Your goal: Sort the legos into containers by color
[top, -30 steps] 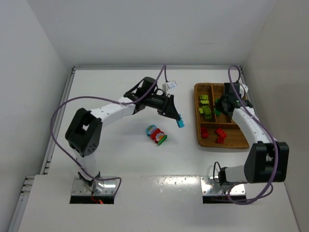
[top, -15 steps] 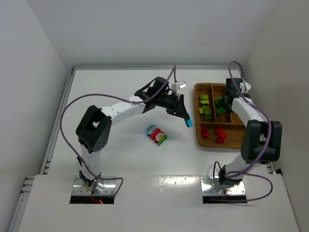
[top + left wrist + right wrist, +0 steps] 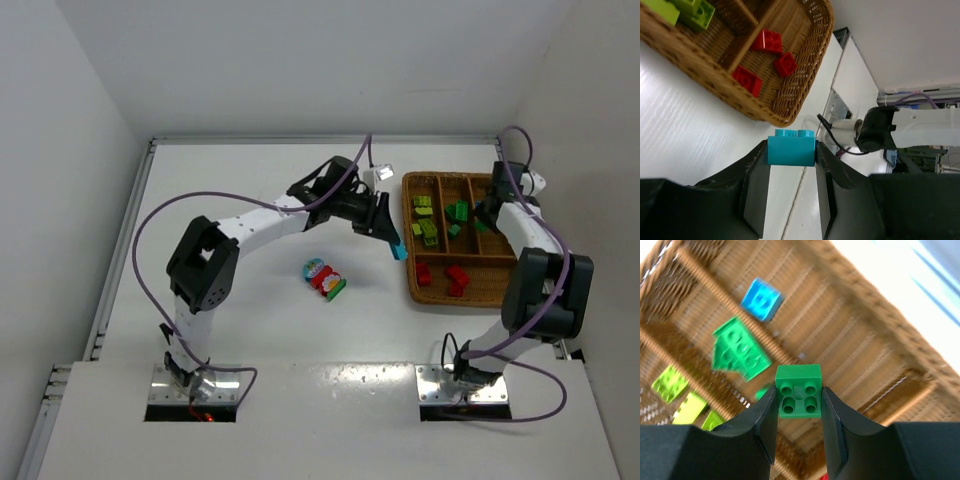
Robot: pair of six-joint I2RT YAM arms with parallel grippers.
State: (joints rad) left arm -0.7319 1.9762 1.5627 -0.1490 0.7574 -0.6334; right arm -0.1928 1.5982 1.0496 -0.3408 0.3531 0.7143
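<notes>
- The rectangular brown woven wicker tray [image 3: 470,300] lies at the right side of the white table [image 3: 240,200]. Its dividers split it into narrow compartments. Lime green bricks [image 3: 427,225], dark green bricks [image 3: 457,212] and red bricks [image 3: 452,276] lie in it in separate groups.
- The left gripper [image 3: 396,245] hangs above the table just beside the tray's left wall. Its jaws are clamped on a teal-blue two-stud brick [image 3: 791,150], and the studs point out past the fingertips. To place it well, the gripper should probably lift it clear of the woven wall before it crosses. It should then make for the compartment holding the lone blue brick [image 3: 760,299]. The other arm is working over that same tray, so the path needs to stay apart from it.
- The right gripper [image 3: 799,405] is over the tray, jaws closed on a small dark green four-stud brick [image 3: 798,390] with its studs facing the wrist camera. The blue brick lies just across a divider from the loose dark green ones. I judge that a low release, well onto the green side, would stop the brick bouncing over.
- A small stack of red and green bricks with a blue printed block [image 3: 325,277] lies mid-table, well apart from the tray and unsorted. It will likely need pulling apart.
</notes>
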